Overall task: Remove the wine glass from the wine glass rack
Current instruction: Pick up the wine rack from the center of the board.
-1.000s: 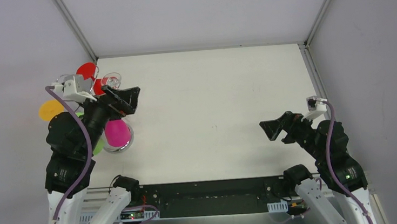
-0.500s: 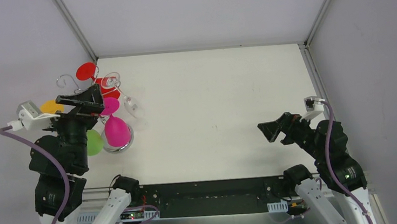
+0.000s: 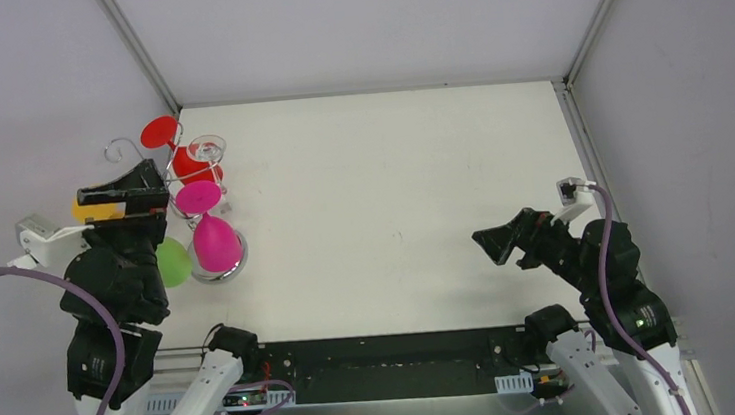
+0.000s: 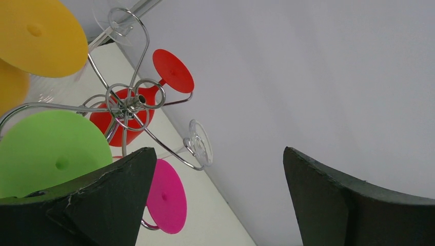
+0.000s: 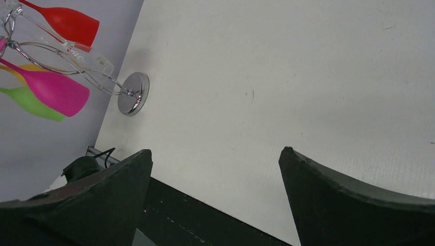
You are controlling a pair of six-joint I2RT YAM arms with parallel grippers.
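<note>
Right now the wine glass rack [image 4: 128, 102] stands at the left edge of the tabletop [image 3: 390, 165], in the upper left of the top view. The glasses hang on it by the foot, bowl down: red glass [image 3: 158, 132], pink glass [image 3: 216, 243], green glass [image 3: 173, 262], yellow glass [image 4: 36, 36] and clear glass [image 4: 200, 148]. Your left fingers [image 4: 102, 205] are spread wide w/ nothing between them. In the top view they sit over the left part of the rack, level w/ the pink foot, tips toward it. I cannot tell if they touch a wire. Your right fingers [image 5: 87, 205] are also wide apart and empty, over the lower right of the tabletop, well apart from the rack.
</note>
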